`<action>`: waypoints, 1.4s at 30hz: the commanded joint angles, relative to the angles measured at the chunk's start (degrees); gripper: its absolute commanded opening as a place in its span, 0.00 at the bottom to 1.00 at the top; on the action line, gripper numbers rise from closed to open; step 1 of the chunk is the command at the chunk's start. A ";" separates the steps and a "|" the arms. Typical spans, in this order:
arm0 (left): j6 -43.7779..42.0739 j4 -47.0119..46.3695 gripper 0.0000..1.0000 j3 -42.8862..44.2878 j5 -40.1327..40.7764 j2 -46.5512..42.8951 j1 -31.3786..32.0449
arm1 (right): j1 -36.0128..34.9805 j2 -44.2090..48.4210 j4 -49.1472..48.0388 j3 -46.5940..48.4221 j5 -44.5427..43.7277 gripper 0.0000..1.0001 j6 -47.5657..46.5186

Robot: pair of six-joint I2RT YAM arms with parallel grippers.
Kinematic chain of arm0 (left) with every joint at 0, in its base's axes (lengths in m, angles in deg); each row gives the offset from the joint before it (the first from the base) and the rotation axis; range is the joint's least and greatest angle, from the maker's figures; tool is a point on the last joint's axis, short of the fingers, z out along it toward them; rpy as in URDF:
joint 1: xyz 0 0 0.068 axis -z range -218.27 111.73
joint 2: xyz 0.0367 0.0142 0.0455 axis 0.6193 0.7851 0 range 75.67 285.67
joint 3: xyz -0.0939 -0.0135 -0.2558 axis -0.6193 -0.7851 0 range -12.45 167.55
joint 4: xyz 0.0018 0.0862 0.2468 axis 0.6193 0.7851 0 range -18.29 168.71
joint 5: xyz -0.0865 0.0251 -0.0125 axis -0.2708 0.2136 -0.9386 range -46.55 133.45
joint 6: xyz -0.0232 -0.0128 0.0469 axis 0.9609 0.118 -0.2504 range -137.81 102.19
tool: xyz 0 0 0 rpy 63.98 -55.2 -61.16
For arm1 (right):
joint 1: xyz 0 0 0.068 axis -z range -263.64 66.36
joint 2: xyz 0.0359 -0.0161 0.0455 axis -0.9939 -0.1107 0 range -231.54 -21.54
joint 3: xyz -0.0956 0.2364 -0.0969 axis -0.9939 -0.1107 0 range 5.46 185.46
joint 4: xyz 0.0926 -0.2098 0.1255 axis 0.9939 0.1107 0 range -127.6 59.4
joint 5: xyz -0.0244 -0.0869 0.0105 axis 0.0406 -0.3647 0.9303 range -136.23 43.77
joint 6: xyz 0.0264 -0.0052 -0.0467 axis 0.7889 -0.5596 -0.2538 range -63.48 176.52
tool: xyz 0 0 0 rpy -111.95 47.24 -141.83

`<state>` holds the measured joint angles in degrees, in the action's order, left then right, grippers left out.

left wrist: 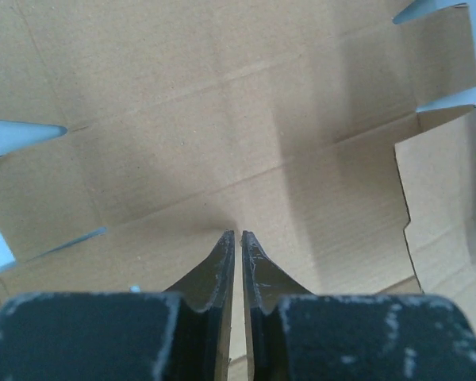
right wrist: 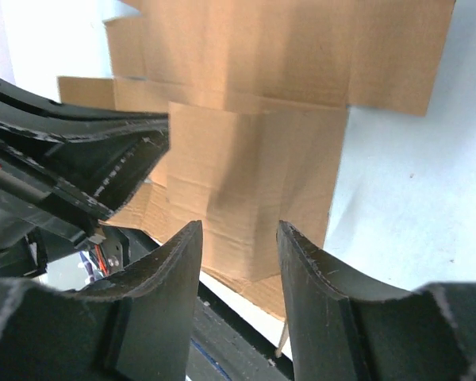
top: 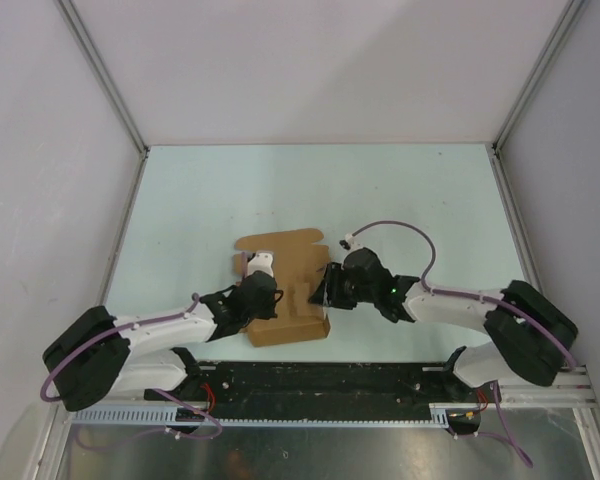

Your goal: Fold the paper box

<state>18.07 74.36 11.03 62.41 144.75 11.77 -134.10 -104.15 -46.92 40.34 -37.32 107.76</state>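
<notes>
Overhead, flat brown paper box [top: 292, 255] lies btwn both pincers. Left gripper [left wrist: 238, 235] closed, tips resting on a crease mid-sheet. Right gripper [right wrist: 238, 232] half open, nothing gripped, box panel directly ahead of tips.

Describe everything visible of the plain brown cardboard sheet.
The plain brown cardboard sheet is a thin die-cut blank with creases, side tabs and notches, matte and unprinted. It lies mostly flat on the pale table, close to the arms; its near panel seems raised. The left gripper, shut, rests its tips on its left part; the right gripper, open, hangs over its right side, contact unclear.
</notes>
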 commanded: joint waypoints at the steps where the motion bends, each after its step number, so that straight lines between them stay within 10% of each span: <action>1: -1.77 2.70 0.12 3.67 -0.77 -5.17 -0.21 | 0.80 6.40 12.79 4.50 -7.13 0.50 -5.45; 10: -3.97 13.50 0.19 9.56 5.28 -16.24 -0.38 | 2.03 6.94 18.03 5.91 -8.21 0.67 -8.18; 20: 7.96 33.01 0.65 9.12 9.69 -29.33 -2.23 | 2.20 1.14 12.49 6.08 -4.25 0.68 -8.53; 42: 25.29 44.02 0.85 4.56 13.91 -34.28 -2.32 | 2.64 0.35 13.19 10.83 -0.65 0.76 -11.43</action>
<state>38.64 117.05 17.20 74.48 111.72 9.81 -131.26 -103.27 -33.15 48.38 -39.14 97.88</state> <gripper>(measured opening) 0.839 0.755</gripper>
